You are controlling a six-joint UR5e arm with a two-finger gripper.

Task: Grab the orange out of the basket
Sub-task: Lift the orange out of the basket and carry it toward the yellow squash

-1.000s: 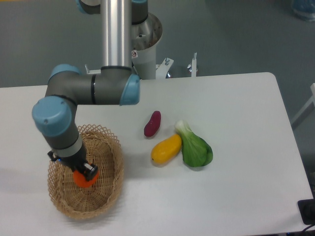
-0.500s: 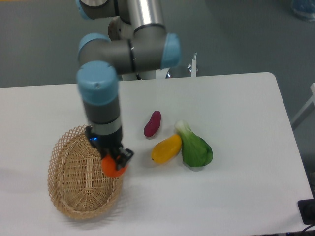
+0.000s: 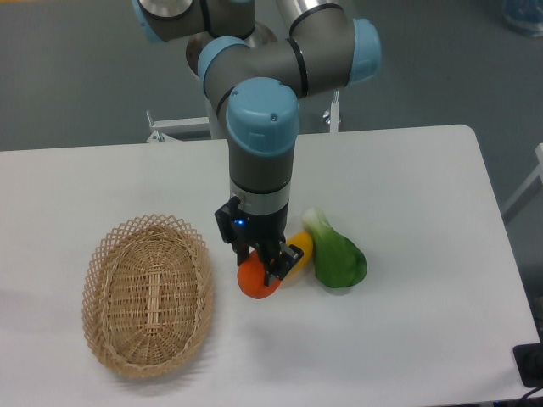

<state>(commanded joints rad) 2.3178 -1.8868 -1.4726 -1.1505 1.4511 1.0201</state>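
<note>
The orange (image 3: 257, 280) is gripped between the fingers of the gripper (image 3: 261, 270), jaws clenched on its sides. It is seen just right of the basket (image 3: 148, 292), outside the rim, over the white table (image 3: 424, 212). Nothing is seen inside the basket. A yellow fruit (image 3: 294, 252) lies partly hidden behind the gripper, farther right of the basket. A green vegetable (image 3: 338, 257) is touching the yellow fruit on its far side.

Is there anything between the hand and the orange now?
No. The hand is already shut on the orange, holding it right of the basket; nothing visible sits between them. A yellow fruit lies close behind.
</note>
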